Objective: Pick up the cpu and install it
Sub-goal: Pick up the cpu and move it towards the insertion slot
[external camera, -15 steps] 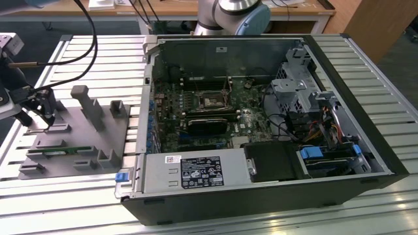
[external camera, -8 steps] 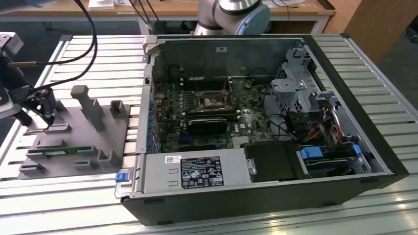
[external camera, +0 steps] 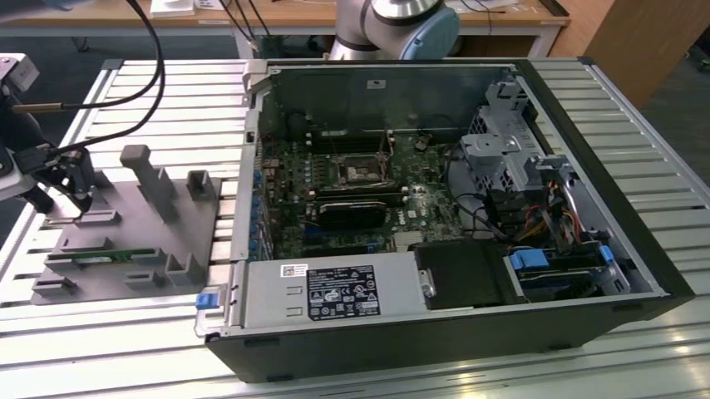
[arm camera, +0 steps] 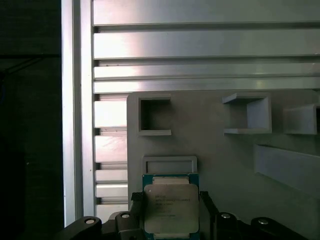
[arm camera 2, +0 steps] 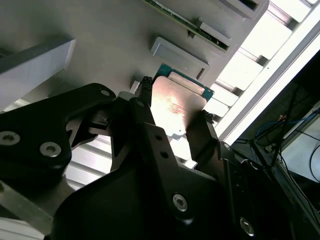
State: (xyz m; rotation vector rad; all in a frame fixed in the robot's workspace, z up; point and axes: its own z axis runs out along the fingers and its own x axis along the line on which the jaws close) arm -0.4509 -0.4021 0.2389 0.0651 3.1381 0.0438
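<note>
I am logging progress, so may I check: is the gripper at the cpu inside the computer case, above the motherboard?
Not quite. The gripper is at the cpu, but outside the computer case, over the gray holder tray on the exterior view's left. The exterior view shows this.

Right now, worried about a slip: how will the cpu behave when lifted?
Probably stiff: the cpu is a flat, metal-topped square. Possibly slippery: the gripper meets only its thin edges, and the top looks shiny. Likely light, being small and thin.
</note>
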